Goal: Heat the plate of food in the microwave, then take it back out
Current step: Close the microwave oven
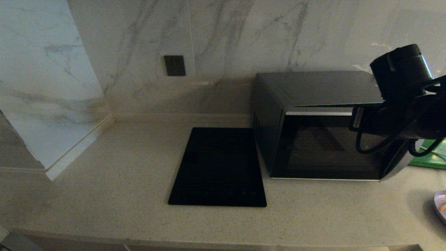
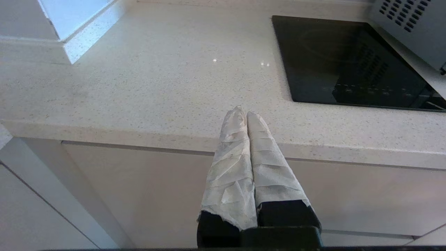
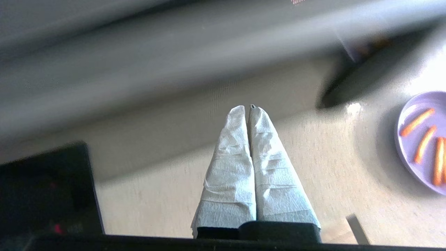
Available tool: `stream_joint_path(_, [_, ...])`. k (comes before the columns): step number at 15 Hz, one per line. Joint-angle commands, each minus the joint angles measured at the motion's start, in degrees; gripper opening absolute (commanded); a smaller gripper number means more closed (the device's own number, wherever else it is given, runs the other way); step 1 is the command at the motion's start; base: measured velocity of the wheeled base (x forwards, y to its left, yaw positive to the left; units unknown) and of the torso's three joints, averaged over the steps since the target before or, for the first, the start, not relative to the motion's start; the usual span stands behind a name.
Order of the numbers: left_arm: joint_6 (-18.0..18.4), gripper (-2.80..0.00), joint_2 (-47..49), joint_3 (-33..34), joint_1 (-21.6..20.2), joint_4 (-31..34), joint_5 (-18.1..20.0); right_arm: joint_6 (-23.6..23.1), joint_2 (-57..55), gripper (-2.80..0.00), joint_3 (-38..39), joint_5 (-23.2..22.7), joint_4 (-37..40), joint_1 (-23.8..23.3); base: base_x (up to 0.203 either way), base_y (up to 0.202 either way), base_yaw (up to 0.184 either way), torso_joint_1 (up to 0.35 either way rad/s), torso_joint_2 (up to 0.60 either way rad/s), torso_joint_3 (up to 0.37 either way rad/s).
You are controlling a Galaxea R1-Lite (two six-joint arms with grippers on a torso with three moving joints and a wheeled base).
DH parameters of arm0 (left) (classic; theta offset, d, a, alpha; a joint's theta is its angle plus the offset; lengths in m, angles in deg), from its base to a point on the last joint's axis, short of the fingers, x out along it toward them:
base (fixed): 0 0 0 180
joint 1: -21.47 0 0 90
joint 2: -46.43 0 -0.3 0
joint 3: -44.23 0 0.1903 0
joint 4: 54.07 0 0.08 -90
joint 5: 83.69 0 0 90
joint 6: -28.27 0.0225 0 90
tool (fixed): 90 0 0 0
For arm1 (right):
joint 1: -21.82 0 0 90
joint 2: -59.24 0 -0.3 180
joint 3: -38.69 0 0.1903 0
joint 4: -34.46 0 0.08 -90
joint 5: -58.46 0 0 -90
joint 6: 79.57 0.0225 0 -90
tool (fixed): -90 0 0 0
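The microwave (image 1: 313,132) stands at the back right of the counter, and its black glass door is slightly ajar. My right arm (image 1: 400,118) hangs in front of its right side and hides the button panel. In the right wrist view my right gripper (image 3: 249,108) is shut and empty, its white-wrapped fingers (image 3: 230,167) above bare counter just before the blurred microwave front (image 3: 174,52). The plate of food (image 3: 423,139), lavender with several orange sticks, lies on the counter off to the gripper's side, cut by the head view's edge (image 1: 440,205). My left gripper (image 2: 244,113) is parked, shut, at the counter's front edge.
A flat black slab (image 1: 217,167) lies on the counter left of the microwave. A green board (image 1: 430,157) sits behind the plate at the far right. A marble wall with a dark socket (image 1: 175,65) backs the counter (image 1: 122,181).
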Motion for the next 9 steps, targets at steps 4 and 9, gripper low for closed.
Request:
stream_joint_path(4, [0.0,-2.8,0.0,0.0,0.0,0.0,0.0,0.3,-0.4,-2.8,-2.0,-2.8,-2.1,-6.1,0.0,0.0,0.0,0.0,0.0,0.0])
stream_joint_path(9, [0.0,-2.8,0.0,0.0,0.0,0.0,0.0,0.5,-1.4,-2.8,-0.3,-4.3,-5.1,-9.0,0.0,0.0,0.0,0.0,0.0,0.0])
